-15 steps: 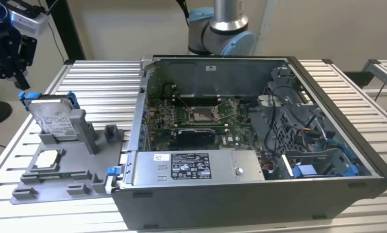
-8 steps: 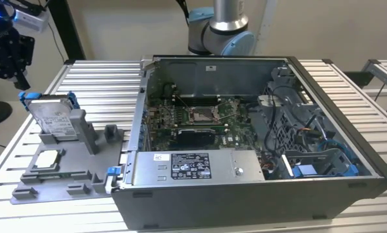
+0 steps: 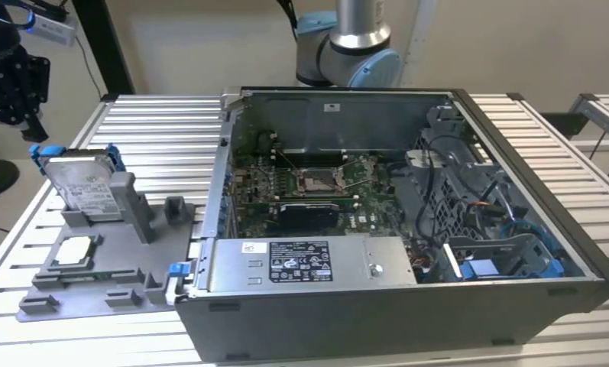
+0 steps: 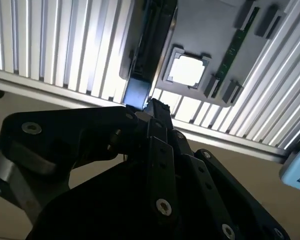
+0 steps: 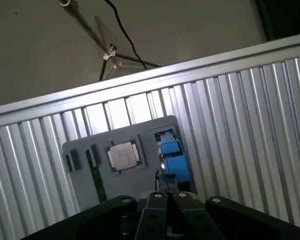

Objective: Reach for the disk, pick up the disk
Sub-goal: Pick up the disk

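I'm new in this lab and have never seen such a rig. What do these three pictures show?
A robot arm carries a black gripper. The exterior view comes from a camera off the arm; both wrist views come from cameras riding on the arm, looking past the gripper. On the slatted table stand an open computer case and, on the exterior view's left, a grey holder. In it the blue-framed disk stands upright in a slot, and a white-faced chip lies flat nearby. The gripper hangs close above the disk's top edge; the disk is not lifted.

Disk [image 3: 80, 182] bottom — inside grey holder [image 3: 131, 208]
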`<state>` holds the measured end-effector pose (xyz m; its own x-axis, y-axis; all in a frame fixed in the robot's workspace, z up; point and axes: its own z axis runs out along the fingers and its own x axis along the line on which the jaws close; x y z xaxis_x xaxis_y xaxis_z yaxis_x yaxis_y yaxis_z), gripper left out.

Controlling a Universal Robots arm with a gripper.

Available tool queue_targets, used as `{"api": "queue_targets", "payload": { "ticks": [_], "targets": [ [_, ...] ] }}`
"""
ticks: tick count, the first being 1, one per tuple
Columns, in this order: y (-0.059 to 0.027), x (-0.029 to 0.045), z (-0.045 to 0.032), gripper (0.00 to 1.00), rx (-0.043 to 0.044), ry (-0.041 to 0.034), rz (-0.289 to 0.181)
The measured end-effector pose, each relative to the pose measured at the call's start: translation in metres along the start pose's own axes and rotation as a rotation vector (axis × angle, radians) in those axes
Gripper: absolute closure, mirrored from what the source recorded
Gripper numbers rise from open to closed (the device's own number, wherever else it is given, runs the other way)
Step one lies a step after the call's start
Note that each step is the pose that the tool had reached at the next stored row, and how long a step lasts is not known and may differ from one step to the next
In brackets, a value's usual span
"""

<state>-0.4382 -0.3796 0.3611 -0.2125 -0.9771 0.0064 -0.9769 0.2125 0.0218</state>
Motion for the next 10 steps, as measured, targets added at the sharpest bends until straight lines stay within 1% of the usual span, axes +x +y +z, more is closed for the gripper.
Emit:
{"api": "queue_targets", "payload": {
  "ticks": [6,8,10],
  "targets": [
    [0.0001,-0.0004,0.0009,1.0,0.0017,0.0019,-0.094],
    [0.0002,-0.0006,0.0011,1.0,0.004,0.002,-0.112],
    [0.0,-0.0007,0.0011,1.0,0.0084,0.0014,-0.117]
  ]
}}
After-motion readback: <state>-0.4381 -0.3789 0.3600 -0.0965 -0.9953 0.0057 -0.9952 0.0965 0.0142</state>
